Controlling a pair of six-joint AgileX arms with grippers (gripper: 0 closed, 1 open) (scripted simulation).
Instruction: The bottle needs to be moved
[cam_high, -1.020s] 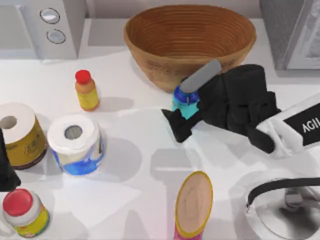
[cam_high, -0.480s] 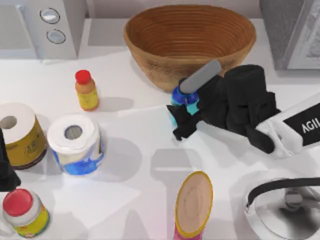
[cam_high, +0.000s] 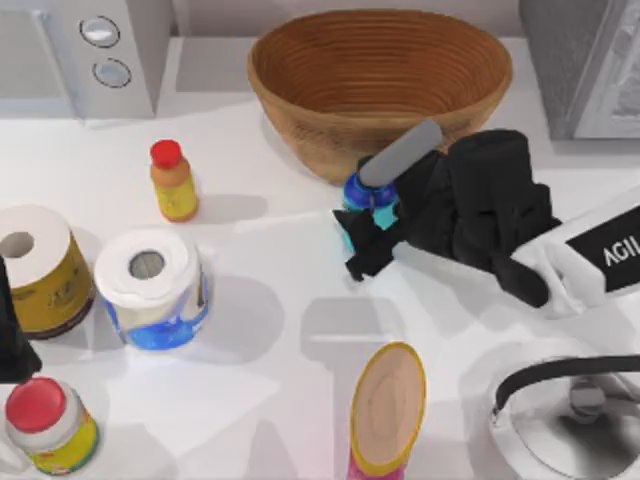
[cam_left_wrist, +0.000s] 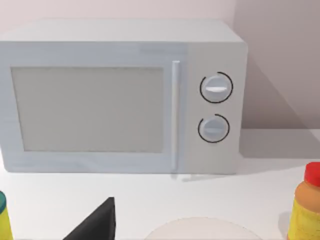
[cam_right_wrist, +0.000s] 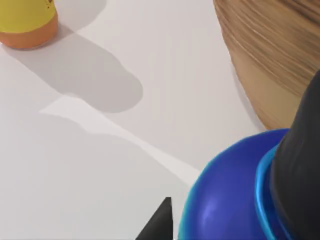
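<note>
Bottle stands near the desk's rear edge, just in front of the wicker bowl. Right gripper clamps narrow on its body. Left gripper parked at left edge; finger state indiscernible. Risk: careless lift knocks bottle against bowl wall, or it slips from the clamp.
</note>
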